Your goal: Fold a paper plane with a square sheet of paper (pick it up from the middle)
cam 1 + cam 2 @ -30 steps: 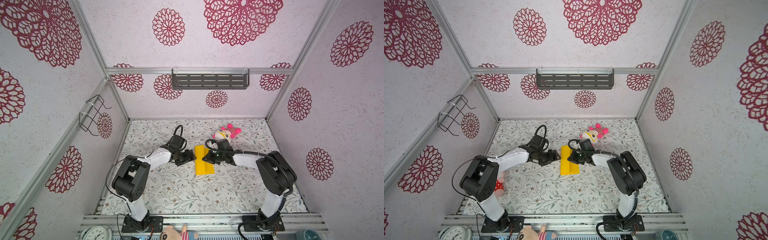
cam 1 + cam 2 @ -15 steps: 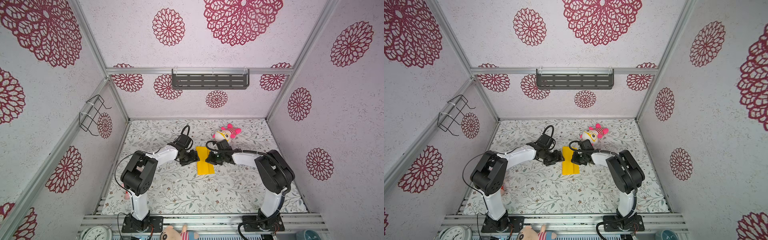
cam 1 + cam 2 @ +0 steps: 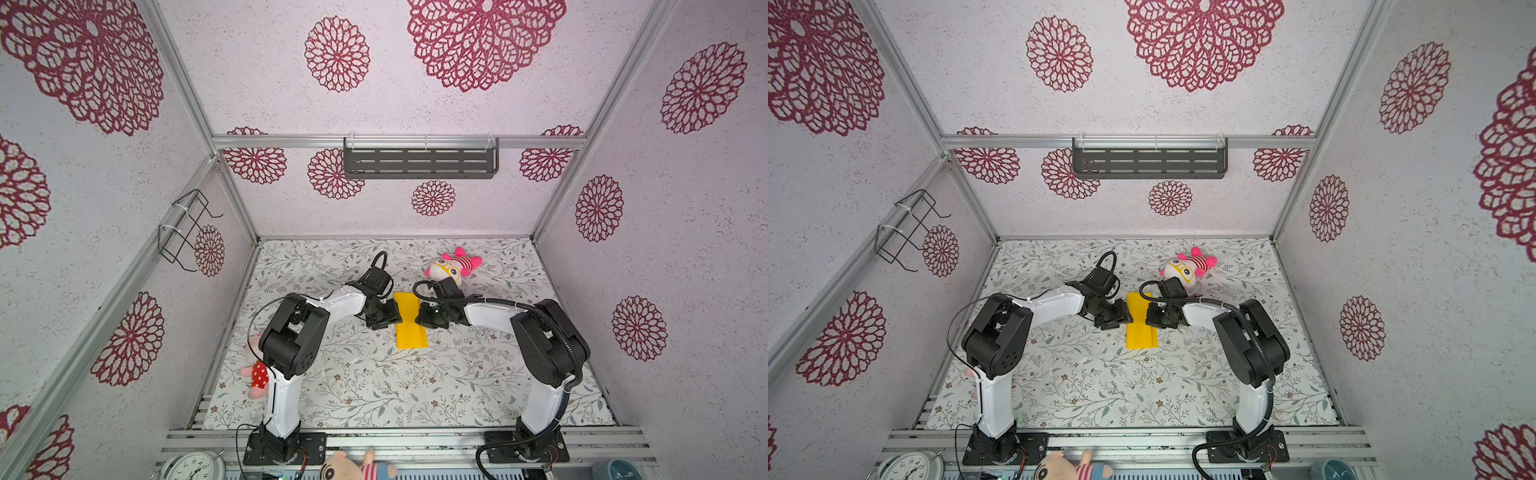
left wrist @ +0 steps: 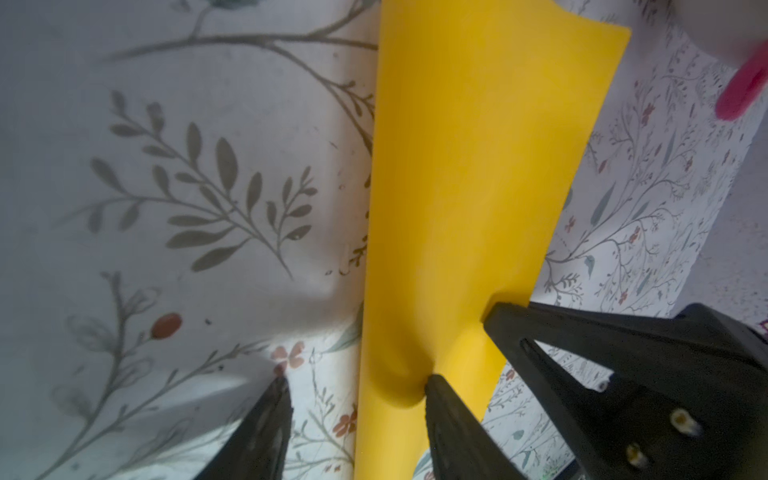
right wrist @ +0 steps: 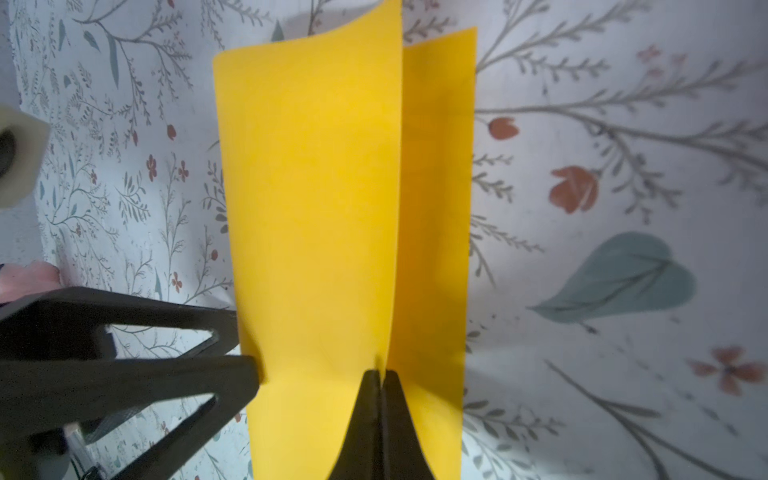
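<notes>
1. One left gripper (image 4: 357, 384) is being held part-open, jaws astride a folded yellow edge.
2. One square sheet of paper (image 3: 411, 332), folded double, is being supported mid-counter (image 3: 374, 382).
3. One right gripper (image 5: 379, 374) is being pressed shut on its raised layer.

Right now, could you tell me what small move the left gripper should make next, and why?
Probably close the left gripper on the paper. Its jaws stand apart astride the paper's edge, while the right gripper is shut on the raised layer's free edge, so closing would give a second hold.
</notes>
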